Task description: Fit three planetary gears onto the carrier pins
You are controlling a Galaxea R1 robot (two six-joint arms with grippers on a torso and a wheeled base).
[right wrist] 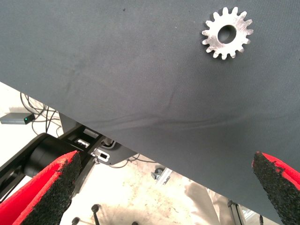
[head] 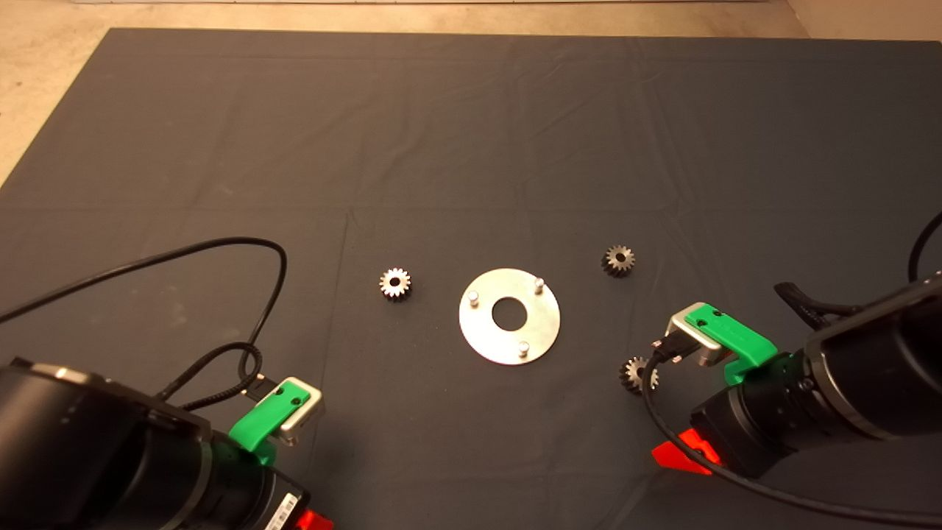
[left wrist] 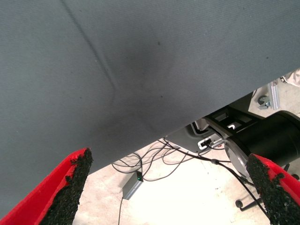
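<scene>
The shiny round disc (head: 544,324) lies flat on the mat's middle with three carrier pins (head: 473,297) standing in a triangle, all bare. Three planetary gears lie flat on the mat: one left of the disc (head: 395,283), one to its far right (head: 618,260), one to its near right (head: 637,374). My right gripper (head: 684,453) is open and empty, low over the mat's near edge, just short of the near-right gear, which also shows in the right wrist view (right wrist: 227,33). My left gripper (head: 313,520) is open and empty at the mat's near left edge.
The dark mat (head: 471,147) has creases and bare cloth behind the disc. A black cable (head: 221,246) loops over the mat near the left arm. Past the mat's near edge the left wrist view shows floor cables and a small box (left wrist: 133,185).
</scene>
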